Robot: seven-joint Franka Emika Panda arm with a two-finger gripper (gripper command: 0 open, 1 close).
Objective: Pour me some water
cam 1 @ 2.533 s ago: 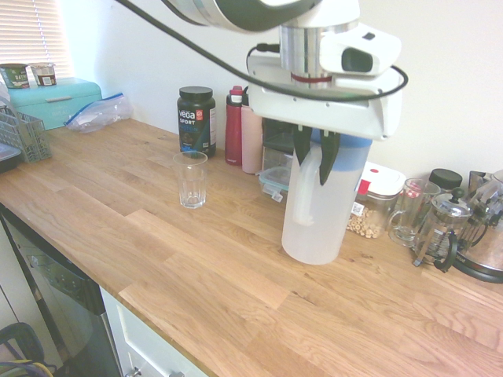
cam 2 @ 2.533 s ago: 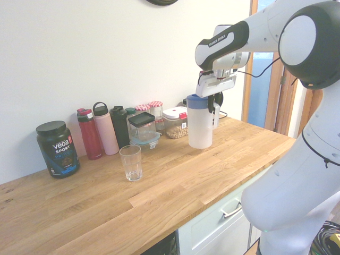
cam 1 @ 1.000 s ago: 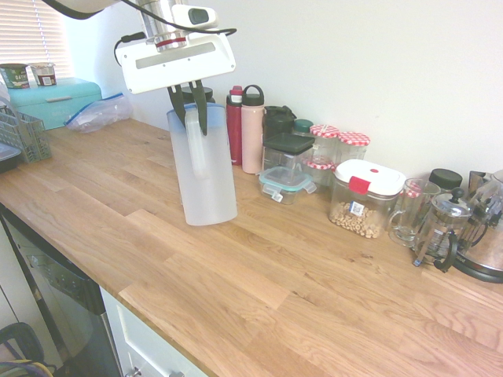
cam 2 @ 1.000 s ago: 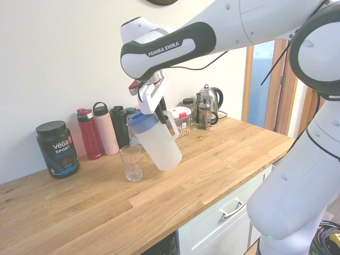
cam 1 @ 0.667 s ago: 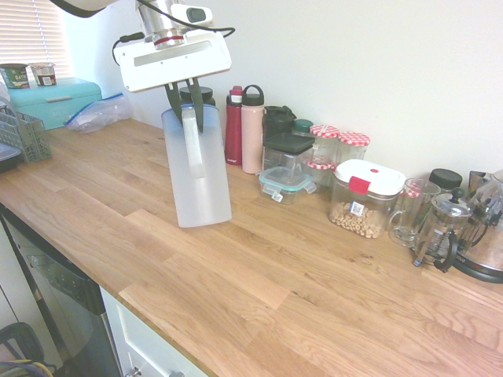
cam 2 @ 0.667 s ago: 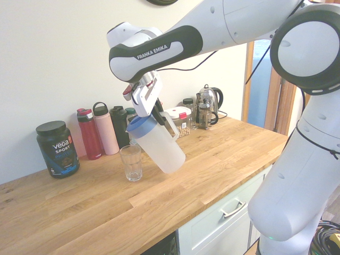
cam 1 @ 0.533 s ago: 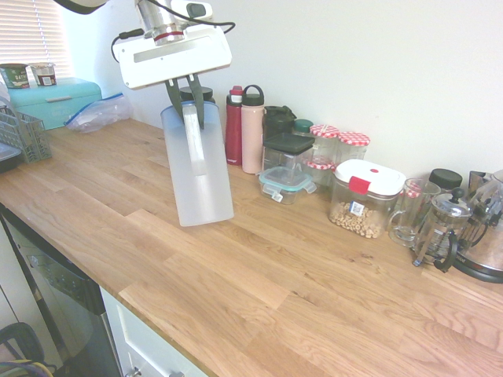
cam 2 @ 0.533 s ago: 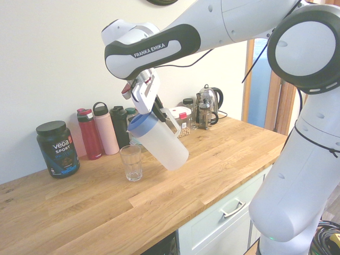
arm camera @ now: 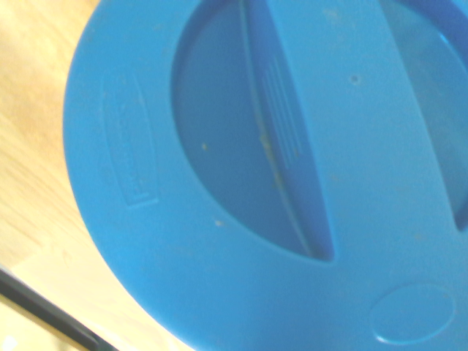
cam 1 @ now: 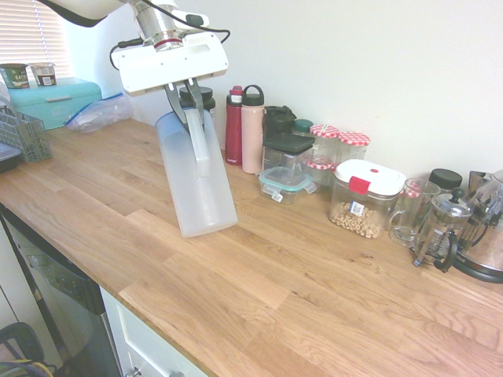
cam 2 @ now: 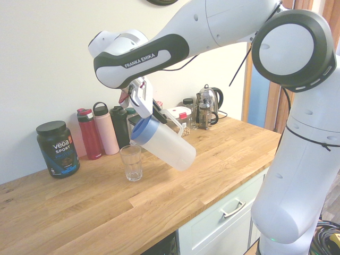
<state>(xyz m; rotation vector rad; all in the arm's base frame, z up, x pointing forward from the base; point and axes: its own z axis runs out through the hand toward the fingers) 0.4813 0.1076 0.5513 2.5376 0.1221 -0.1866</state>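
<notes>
A tall frosted pitcher (cam 2: 169, 144) with a blue lid (cam 2: 142, 130) hangs tilted over the wooden counter (cam 2: 175, 196), lid end highest. My gripper (cam 2: 158, 113) is shut on its white handle (cam 1: 198, 137). The lid's edge sits just above and beside the rim of a small clear ribbed glass (cam 2: 131, 162) standing on the counter. The water is hidden behind the frosted wall, and I see no stream. In the first exterior view the pitcher (cam 1: 195, 182) hides the glass, with my gripper (cam 1: 190, 96) at its top. The blue lid (arm camera: 278, 183) fills the wrist view.
Along the wall stand a Vega Sport tub (cam 2: 57, 149), a red bottle (cam 2: 90, 134) and a pink bottle (cam 2: 106, 129), lidded food containers (cam 1: 363, 198), a glass mug (cam 1: 409, 210), a French press (cam 1: 438, 228) and a kettle (cam 2: 208, 106). A teal bread box (cam 1: 55, 100) is further along the counter.
The pitcher has tipped further, its lid dropping toward the glass and its base swinging up and away. The gripper stays shut on the handle.
</notes>
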